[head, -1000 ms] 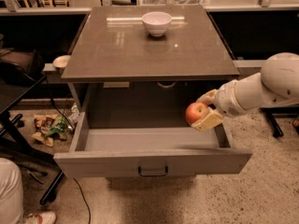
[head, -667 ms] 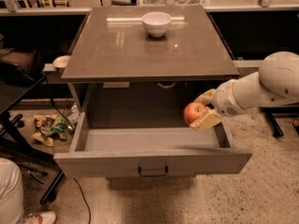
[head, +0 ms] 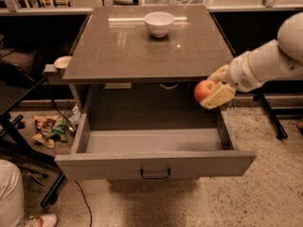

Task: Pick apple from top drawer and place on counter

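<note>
The apple (head: 203,90) is red-orange and sits between the cream fingers of my gripper (head: 211,90), which is shut on it. The gripper holds it in the air above the right rear part of the open top drawer (head: 156,163), just below the front edge of the counter (head: 142,46). The drawer is pulled out, grey, with a small dark bar handle (head: 155,174); a pale flat thing and a round white rim show at the back of its inside. My white arm (head: 265,60) comes in from the right.
A white bowl (head: 159,23) stands at the back middle of the counter. Litter (head: 49,129) lies on the speckled floor at the left, beside dark chair legs (head: 19,141). A person's leg and shoe (head: 14,197) are at the bottom left.
The gripper has lifted the apple up, from inside the drawer's right side to near the counter's front edge.
</note>
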{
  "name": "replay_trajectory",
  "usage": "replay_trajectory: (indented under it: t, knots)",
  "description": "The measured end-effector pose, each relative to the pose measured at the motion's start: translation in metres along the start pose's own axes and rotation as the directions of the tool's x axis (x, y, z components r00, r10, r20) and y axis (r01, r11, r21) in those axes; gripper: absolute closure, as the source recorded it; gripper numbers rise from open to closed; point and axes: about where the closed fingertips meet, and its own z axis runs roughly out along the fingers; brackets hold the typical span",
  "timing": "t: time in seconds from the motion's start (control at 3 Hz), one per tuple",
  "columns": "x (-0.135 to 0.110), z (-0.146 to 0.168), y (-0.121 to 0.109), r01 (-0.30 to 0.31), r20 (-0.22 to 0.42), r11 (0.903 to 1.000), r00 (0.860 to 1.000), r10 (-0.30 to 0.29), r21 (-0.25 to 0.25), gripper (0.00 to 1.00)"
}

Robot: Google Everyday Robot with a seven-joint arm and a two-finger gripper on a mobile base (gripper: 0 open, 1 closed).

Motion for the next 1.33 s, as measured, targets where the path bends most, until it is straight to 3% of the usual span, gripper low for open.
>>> replay_trajectory:
  t: [0.33, 1.0, 1.33]
  knots:
    - [-0.026, -0.015, -0.039, -0.037, -0.041, 0.999, 0.998, 0.038, 0.025, 1.0]
    - [-0.038, -0.018, -0.049, -0.055, -0.035, 0.9977, 0.998, 0.057, 0.039, 1.0]
    - [-0.057, -0.017, -0.076, -0.134, 0.009, 0.9878, 0.991, 0.134, 0.08, 1.0]
